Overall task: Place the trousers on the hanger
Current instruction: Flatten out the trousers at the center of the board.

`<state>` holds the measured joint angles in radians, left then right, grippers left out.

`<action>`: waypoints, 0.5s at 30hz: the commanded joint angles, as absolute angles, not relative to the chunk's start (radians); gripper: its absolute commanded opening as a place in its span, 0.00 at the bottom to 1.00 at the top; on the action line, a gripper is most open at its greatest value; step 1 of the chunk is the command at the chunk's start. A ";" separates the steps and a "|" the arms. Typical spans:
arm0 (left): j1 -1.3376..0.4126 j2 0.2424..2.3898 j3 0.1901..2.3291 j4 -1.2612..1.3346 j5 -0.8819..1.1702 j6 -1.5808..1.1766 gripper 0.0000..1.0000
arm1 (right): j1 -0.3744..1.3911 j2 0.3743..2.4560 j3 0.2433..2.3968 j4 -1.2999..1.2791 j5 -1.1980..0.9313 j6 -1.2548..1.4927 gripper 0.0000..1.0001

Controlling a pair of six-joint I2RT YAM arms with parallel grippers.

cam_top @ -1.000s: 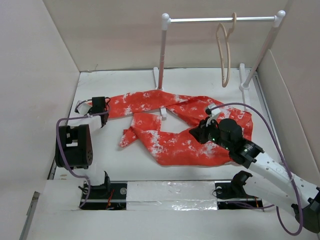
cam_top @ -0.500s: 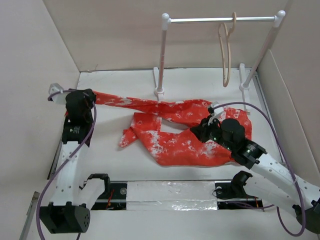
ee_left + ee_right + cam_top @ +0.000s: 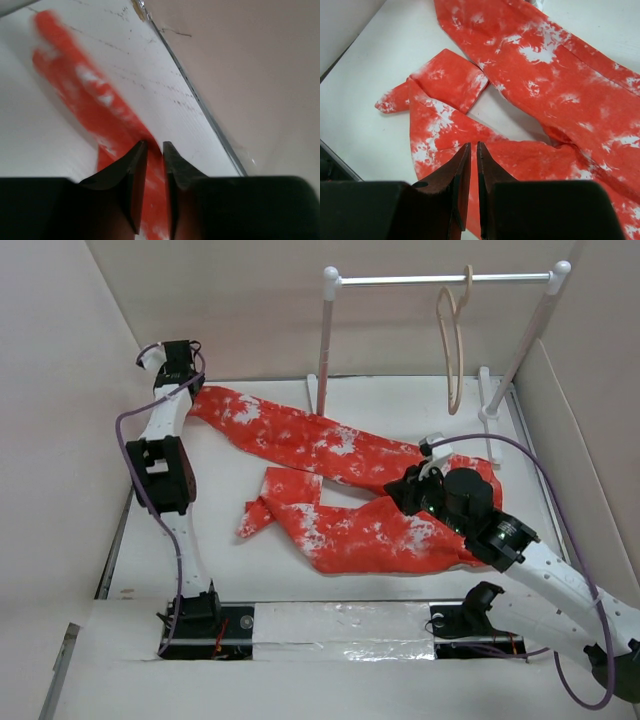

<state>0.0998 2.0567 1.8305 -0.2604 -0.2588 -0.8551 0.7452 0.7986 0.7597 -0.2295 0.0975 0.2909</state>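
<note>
Hanging on the rack (image 3: 440, 279) is one hanger (image 3: 451, 400); left gripper (image 3: 155, 146) is letting go of one trousers (image 3: 370, 530) at far-left corner, right gripper (image 3: 473, 145) pressed together

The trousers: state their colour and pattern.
The trousers are orange-red with white mottled splotches; the right wrist view shows it best.

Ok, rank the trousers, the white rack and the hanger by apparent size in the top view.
1. trousers: cover the most area by far.
2. white rack: spans nearly as wide, but it is only thin tubes.
3. hanger: smallest, a slim outline hanging on the rack's bar.
</note>
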 commanded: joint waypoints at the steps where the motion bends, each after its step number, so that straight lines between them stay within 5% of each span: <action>1: 0.104 2.160 2.081 -0.383 -0.273 -0.812 0.19 | 0.767 0.795 0.808 -0.258 0.126 0.278 0.16; 3: 0.092 2.197 2.149 -0.393 -0.213 -0.796 0.44 | 0.776 0.795 0.787 -0.249 0.135 0.284 0.16; 7: 0.037 2.053 1.966 -0.293 -0.244 -0.743 0.69 | 0.785 0.868 0.764 -0.186 0.092 0.290 0.16; 11: -0.041 1.716 1.360 -0.050 -0.229 -0.797 0.68 | 0.865 0.955 0.770 -0.111 0.090 0.291 0.00; 15: -0.199 1.302 0.877 0.138 -0.291 -0.834 0.63 | 0.936 0.977 0.779 -0.106 0.143 0.295 0.00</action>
